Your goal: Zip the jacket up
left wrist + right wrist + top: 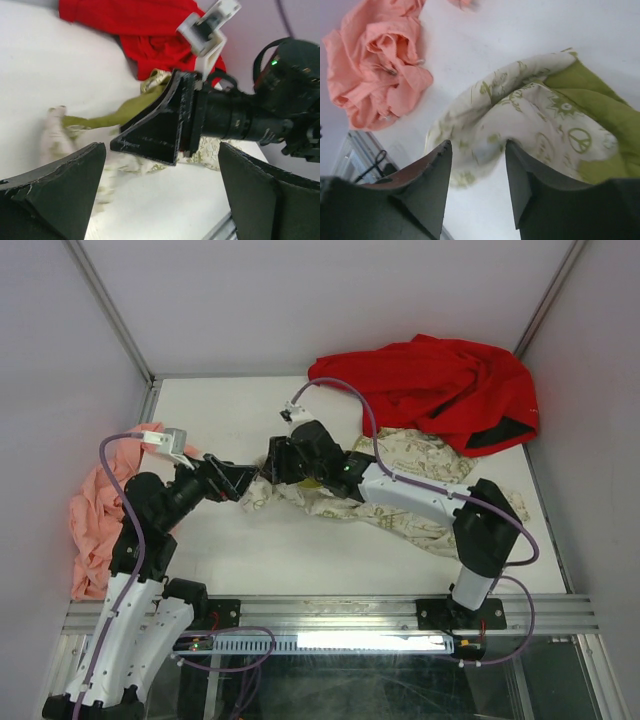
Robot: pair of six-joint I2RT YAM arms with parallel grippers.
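Where the jacket lies: the jacket (425, 455) is crumpled in the middle of the table (220, 420), partly under the right arm. Its cream print faces outward and olive lining shows at one fold.
Neighbours: the red garment (440, 390) touches the jacket's far side; the salmon garment (95, 520) lies well apart at the left edge.
Right gripper: the right gripper (477, 170) hangs just over the jacket's left end with its jaws partly apart. A cream fold shows in the gap beyond the tips, and nothing looks pinched.
Left gripper: the left gripper (160, 195) faces it from close by, jaws spread wide and holding nothing.
Zipper: no teeth or slider of the jacket can be made out in any view, because the cloth is folded over itself.
Step in hand, as I judge it: opening out the bunched end to expose the two front edges. Zipping itself looks a long way off.
Doing it well: take a single layer at a corner of the hem, not a thick fold. Let one gripper pin the cloth while the other draws it flat, leftward along the table. Keep the pull low and slow so the lining does not roll back over.
Risk: the grippers sit near each other, so their fingers may collide. A drag toward the far side could catch the red garment.
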